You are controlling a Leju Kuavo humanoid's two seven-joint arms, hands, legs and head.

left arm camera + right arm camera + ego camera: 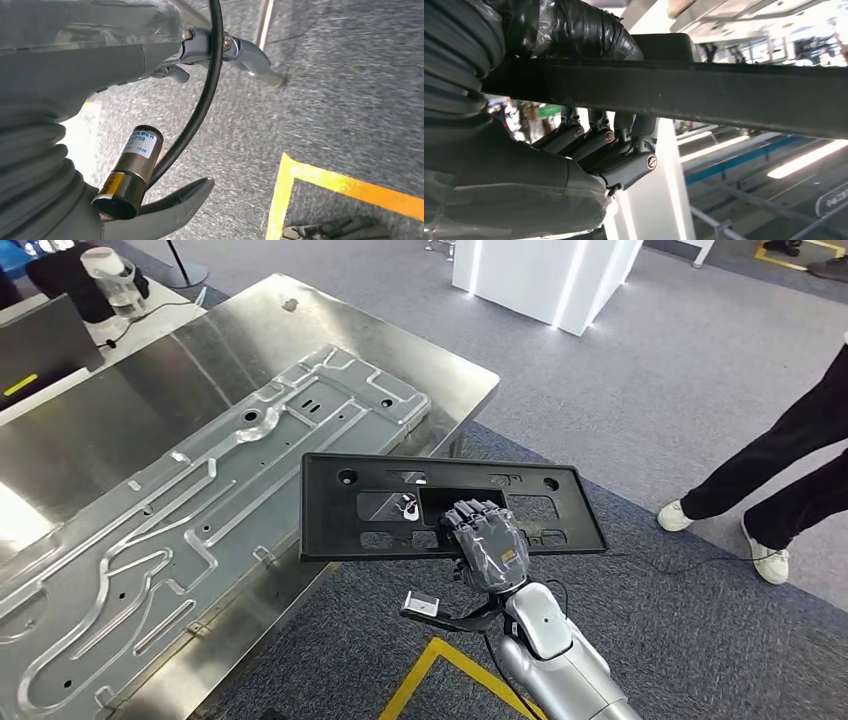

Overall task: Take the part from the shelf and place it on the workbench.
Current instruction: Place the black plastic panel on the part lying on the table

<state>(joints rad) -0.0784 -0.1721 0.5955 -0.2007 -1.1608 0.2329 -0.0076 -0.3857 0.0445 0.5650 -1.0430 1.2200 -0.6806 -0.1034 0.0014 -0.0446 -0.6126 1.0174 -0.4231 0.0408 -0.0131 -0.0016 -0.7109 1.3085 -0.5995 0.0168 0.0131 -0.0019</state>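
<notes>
Nearest, the right robot hand [487,545] grips the black part [450,505], a flat rectangular frame with cut-outs, at the middle of its near long edge. In the right wrist view its fingers [624,145] curl against one face of the frame while the thumb presses the other, so the part is firmly pinched and carried level in the air. The part hangs over the grey carpet, with only its left end reaching over the near right edge of the steel worktop [120,420]. The left robot hand [200,45] hangs over the floor with nothing in it; whether its fingers are spread or curled cannot be told.

Further out, a large stamped metal panel [200,530] covers most of the worktop, leaving bare steel along the far edge and right corner.

The step in hand is judged to be the carry to the worktop. To do it well, keep the frame level, move it left and forward until it is fully supported, and lower it flat before releasing.

A person's legs [770,480] stand at the far right.
</notes>
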